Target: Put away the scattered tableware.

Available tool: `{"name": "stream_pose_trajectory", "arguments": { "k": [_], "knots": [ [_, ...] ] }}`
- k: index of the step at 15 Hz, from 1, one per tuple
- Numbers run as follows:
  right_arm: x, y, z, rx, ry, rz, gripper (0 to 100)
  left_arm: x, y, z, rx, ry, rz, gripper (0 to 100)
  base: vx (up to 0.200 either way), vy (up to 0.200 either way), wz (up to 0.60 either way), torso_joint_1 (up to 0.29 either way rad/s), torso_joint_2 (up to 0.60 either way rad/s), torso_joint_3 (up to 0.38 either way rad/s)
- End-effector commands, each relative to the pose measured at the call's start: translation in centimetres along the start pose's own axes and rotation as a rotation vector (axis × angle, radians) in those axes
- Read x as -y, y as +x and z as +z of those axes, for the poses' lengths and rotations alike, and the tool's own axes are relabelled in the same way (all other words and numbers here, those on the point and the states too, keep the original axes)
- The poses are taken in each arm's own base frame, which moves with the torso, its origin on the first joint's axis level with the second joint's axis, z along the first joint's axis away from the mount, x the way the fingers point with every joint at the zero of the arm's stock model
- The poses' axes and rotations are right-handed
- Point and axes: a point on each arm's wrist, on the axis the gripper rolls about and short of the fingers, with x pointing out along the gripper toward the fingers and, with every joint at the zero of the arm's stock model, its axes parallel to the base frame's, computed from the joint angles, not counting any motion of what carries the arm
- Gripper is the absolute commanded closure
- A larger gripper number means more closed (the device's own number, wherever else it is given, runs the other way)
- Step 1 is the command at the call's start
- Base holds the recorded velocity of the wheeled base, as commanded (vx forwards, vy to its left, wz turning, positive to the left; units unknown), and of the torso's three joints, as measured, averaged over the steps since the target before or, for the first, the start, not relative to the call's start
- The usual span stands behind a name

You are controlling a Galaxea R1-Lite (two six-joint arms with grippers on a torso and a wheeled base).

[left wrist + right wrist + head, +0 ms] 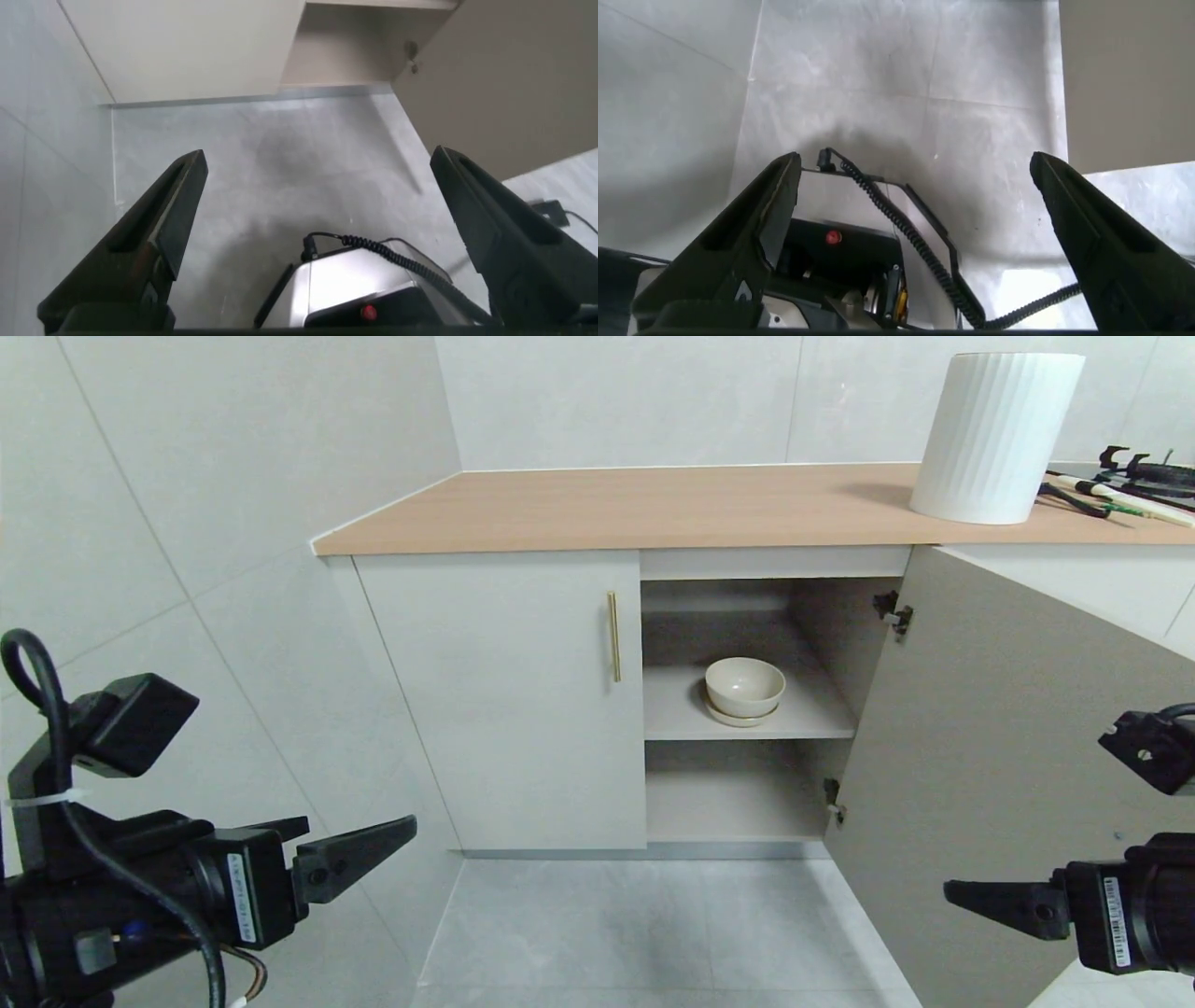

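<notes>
**While both tools hang wide, one bowl sits inside the cupboard**

Where the cupboard stands against the tiled wall, one of its two doors is shut and one is swung open. The shut door, on the robot's left, carries one slim brass handle set upright near its inner edge. The open door stands out toward the robot on its right, with two hinges showing along the cupboard's frame, one high and one low.

Inside the open half there are two levels. On the upper shelf sits one cream bowl, upright, resting on one small plate of the same colour. Both stand toward the front of that shelf, about midway across its width.

On top of the cupboard runs a wooden tabletop. One tall white ribbed container stands on it above the open door. Just beside that, at the far right end, lies a small heap of thin long-handled items, too jumbled to count.

Two tools hang low in front of the cupboard, above the grey floor and well apart from the bowl. The left tool is in front of the shut door with its two fingers spread wide and nothing between them. The right tool is beside the open door, fingers likewise wide and holding nothing.
</notes>
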Motion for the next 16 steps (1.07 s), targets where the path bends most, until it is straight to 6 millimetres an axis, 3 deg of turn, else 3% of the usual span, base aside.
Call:
{"name": "stream_pose_trajectory", "arguments": {
  "k": [1,14,16],
  "knots": [
    [0.0,-0.2,0.0,0.000,0.001,0.000,0,0.0,-0.1,0.1,0.005,-0.002,-0.001,0,0.000,0.000,0.00,0.000,0.00,0.000],
    [1.4,-4.2,-1.1,-0.251,-0.097,-0.141,0,0.0,-0.1,0.0,0.004,0.003,-0.004,0,0.000,-0.185,0.00,0.001,0.00,0.002],
    [1.7,-4.4,-0.9,-0.235,-0.089,-0.200,0,0.0,-0.2,0.0,0.006,0.003,-0.004,0,0.000,0.000,0.00,0.000,0.00,0.000]
  ]
}}
